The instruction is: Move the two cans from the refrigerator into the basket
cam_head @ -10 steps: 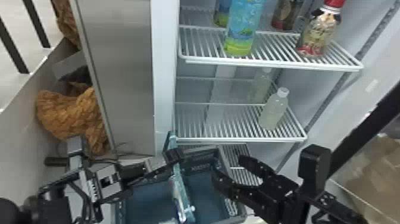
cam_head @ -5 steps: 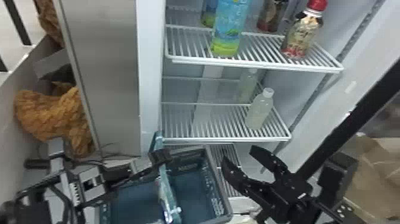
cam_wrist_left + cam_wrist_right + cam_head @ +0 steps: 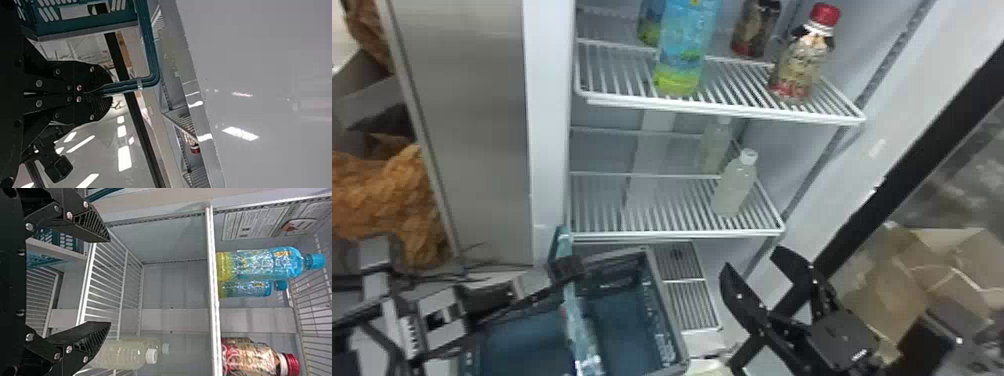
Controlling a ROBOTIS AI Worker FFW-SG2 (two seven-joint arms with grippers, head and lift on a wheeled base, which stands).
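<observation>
In the head view, my left gripper [image 3: 566,269] is shut on the handle of the blue-green basket [image 3: 659,285] at the bottom, below the refrigerator shelves. The left wrist view has the same gripper [image 3: 102,89] clamped around the handle [image 3: 150,58], beside the basket [image 3: 88,23]. My right gripper [image 3: 753,261] stands open to the right of the basket, below and in front of the lower shelf. In the right wrist view, nothing is between the spread fingertips of that gripper [image 3: 109,282]; a pale bottle [image 3: 121,354] lies beyond its lower finger.
The upper shelf [image 3: 732,107] holds blue-green bottles [image 3: 684,50] and a red-capped bottle [image 3: 802,62] with a dark one behind it. Two pale bottles [image 3: 734,185] stand on the lower right shelf [image 3: 677,232]. A metal panel [image 3: 467,125] borders the left, a black-edged door [image 3: 922,150] the right.
In the head view, the refrigerator, basket and left gripper have shifted left. My right gripper has moved right relative to the basket and shelves, staying open. The left gripper keeps its hold.
</observation>
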